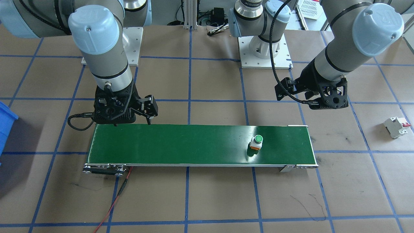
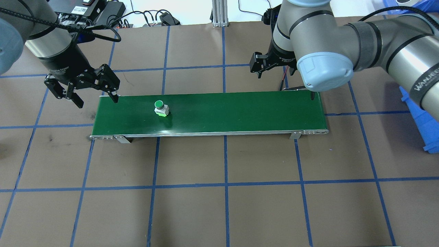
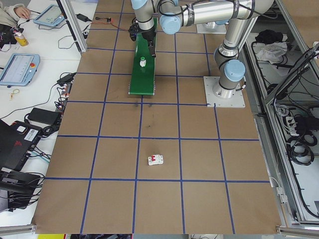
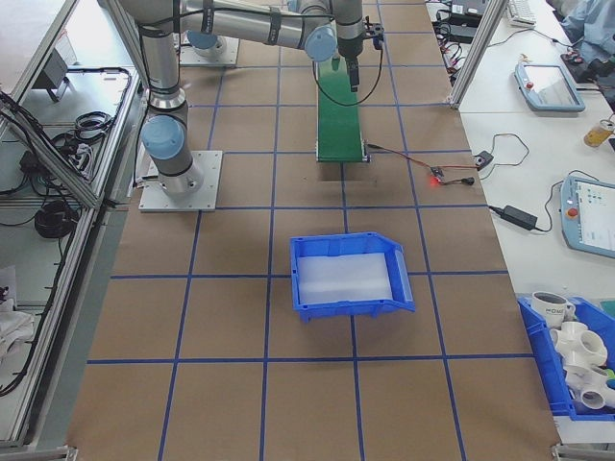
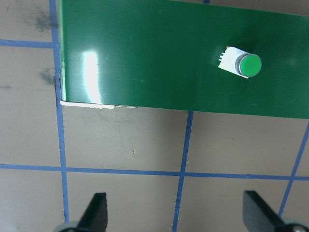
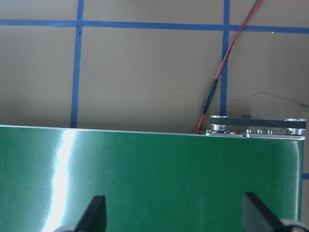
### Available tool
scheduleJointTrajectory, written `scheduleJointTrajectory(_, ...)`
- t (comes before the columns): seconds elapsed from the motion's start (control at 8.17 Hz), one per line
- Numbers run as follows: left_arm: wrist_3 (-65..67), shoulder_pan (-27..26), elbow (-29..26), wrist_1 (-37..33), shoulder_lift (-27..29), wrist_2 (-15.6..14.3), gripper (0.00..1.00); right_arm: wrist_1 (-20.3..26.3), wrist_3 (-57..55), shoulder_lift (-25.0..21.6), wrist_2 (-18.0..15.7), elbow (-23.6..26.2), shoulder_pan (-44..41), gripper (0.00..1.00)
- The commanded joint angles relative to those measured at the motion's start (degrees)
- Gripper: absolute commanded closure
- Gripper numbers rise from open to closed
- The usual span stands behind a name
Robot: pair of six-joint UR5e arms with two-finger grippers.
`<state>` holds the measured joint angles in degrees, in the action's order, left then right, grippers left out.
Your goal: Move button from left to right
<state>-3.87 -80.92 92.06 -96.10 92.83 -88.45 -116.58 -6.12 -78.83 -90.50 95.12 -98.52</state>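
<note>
The button, green-capped with a white body and orange base, stands on the green conveyor belt toward its left end. It also shows in the front view and the left wrist view. My left gripper hangs open and empty just off the belt's near edge, toward its left end, well to the left of the button; its fingers frame bare table. My right gripper is open and empty above the far edge of the belt's right end.
A white circuit breaker with a red lever lies on the table beyond the belt's left end. A blue bin sits off the right end. A red-and-black wire runs from the belt's right roller.
</note>
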Motion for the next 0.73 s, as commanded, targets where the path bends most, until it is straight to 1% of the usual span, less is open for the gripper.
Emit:
scheduleJointTrajectory(0.0,-0.08,-0.03,0.75,0.12,-1.6,-1.19,0.0,-2.25,-0.21,0.78,0.41,1.3,0.0,0.0)
scheduleJointTrajectory(0.12,-0.08,-0.03,0.31,-0.49,-2.3,-1.2,0.0,-1.82,-0.04,1.04,0.59,1.56,0.0,0.0)
scheduleJointTrajectory(0.24,0.0,-0.03,0.14,-0.49,-2.48,-1.29,0.0,-1.64,0.4,3.48,7.64,3.21,0.0,0.0)
scheduleJointTrajectory(0.37,0.0,-0.03,0.05,-0.23,-2.39,-1.29,0.0,-3.03,0.93,4.72,15.46,3.49,0.08,0.0)
scheduleJointTrajectory(0.49,0.0,-0.03,0.05,0.12,-2.48,-1.11,0.0,-3.74,0.58,4.99,15.27,3.58,0.69,0.0)
scheduleJointTrajectory(0.61,0.27,-0.03,0.13,0.56,-2.31,-0.94,0.0,-3.57,-2.73,5.52,16.84,3.76,0.87,0.0)
